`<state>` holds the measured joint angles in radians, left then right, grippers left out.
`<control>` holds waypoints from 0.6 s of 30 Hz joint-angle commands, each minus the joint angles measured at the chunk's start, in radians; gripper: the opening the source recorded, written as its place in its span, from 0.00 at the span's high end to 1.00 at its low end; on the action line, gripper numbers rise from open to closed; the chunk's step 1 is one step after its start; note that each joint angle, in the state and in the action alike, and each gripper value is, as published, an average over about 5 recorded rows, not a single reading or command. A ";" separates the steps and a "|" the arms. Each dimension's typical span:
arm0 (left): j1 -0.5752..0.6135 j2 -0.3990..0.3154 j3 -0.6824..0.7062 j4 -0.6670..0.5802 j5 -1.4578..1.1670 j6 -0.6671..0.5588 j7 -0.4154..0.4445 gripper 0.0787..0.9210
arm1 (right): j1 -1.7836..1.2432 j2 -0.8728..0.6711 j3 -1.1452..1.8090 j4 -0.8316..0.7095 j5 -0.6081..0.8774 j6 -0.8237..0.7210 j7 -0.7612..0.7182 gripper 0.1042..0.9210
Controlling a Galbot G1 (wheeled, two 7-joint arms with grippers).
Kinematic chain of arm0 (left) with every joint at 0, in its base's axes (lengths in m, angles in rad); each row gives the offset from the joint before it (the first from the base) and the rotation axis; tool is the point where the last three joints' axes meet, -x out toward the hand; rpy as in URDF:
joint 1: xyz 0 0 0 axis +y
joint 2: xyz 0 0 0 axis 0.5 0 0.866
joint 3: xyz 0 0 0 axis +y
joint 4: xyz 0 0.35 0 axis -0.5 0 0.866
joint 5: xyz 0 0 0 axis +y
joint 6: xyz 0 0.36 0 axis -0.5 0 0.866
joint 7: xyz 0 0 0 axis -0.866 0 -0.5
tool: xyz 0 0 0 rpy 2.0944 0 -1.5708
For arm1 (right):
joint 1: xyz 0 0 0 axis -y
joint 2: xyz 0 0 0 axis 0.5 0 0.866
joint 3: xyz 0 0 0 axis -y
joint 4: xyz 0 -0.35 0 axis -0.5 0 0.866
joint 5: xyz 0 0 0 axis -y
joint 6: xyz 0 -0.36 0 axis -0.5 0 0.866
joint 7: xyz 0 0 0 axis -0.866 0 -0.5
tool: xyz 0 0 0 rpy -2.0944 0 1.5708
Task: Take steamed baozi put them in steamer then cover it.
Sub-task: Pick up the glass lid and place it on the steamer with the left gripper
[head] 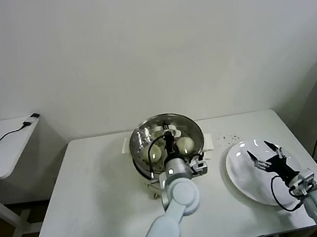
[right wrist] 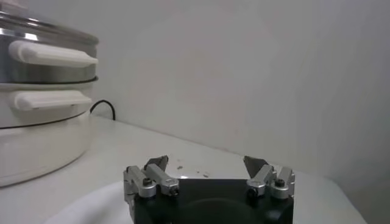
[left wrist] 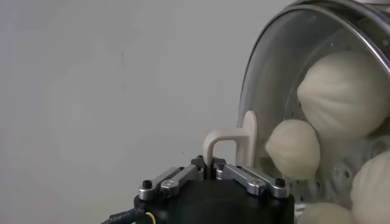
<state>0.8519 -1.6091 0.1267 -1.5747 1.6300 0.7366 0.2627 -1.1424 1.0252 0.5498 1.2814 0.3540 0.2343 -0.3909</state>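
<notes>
The left gripper [left wrist: 211, 163] is seen pressed together on the white handle [left wrist: 234, 141] of the cover [left wrist: 274, 79], which is pinched between its jaws; in the head view the same gripper [head: 171, 142] is placed over the middle of the steamer [head: 139, 138], with the left arm reaching in from the near edge of the table [head: 94, 205]; the glass cover [head: 185, 127] is seated on the steamer's rim, and the steamed baozi [head: 185, 145] are seen through it, lying inside the basket; four buns can be made out through the glass in the left wrist view, the largest [left wrist: 344, 94] beside a smaller one [left wrist: 294, 148] near the handle; the steamer stands toward the far side of the white table, roughly at its centre.

The right gripper [head: 266, 156] is held with its fingers spread wide and nothing between them; it is poised over the white plate [head: 242, 177], which lies on the table to the robot's right, well apart from the steamer; in the right wrist view the gripper [right wrist: 207, 167] is shown low above the plate's rim [right wrist: 91, 204], with the steamer [right wrist: 42, 73] and its white side handles [right wrist: 52, 55] farther off; a black cable [right wrist: 103, 108] is seen behind the pot base.
</notes>
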 commanded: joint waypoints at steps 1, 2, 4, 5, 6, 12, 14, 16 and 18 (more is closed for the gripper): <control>0.005 -0.013 0.002 0.012 -0.011 0.008 -0.010 0.92 | -0.001 0.003 0.005 -0.004 -0.005 0.004 -0.006 0.12; 0.005 -0.013 0.002 0.014 -0.013 0.007 -0.013 0.92 | -0.002 0.004 0.006 -0.004 -0.006 0.004 -0.007 0.12; 0.006 -0.012 0.003 0.016 -0.017 0.006 -0.018 0.92 | -0.002 0.005 0.007 -0.004 -0.007 0.005 -0.008 0.12; 0.006 -0.012 0.003 0.017 -0.018 0.006 -0.021 0.92 | -0.002 0.005 0.008 -0.004 -0.007 0.005 -0.009 0.12; 0.006 -0.012 0.003 0.018 -0.019 0.006 -0.023 0.92 | -0.003 0.005 0.009 -0.004 -0.008 0.005 -0.009 0.12; 0.012 -0.013 -0.001 0.016 -0.004 -0.012 -0.019 0.92 | -0.005 0.005 0.010 -0.003 -0.009 0.005 -0.012 0.12; 0.019 -0.012 -0.006 0.009 0.008 -0.023 -0.008 0.92 | -0.005 0.004 0.011 -0.002 -0.009 0.005 -0.013 0.12; 0.025 -0.007 -0.009 -0.002 0.016 -0.033 0.005 0.92 | -0.004 0.003 0.011 -0.002 -0.009 0.004 -0.014 0.12; 0.029 0.000 -0.009 -0.015 0.018 -0.036 0.014 0.90 | -0.002 0.001 0.011 -0.003 -0.010 0.003 -0.014 0.12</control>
<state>0.8699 -1.6093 0.1216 -1.5692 1.6323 0.7354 0.2468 -1.1465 1.0287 0.5601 1.2780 0.3454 0.2390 -0.4042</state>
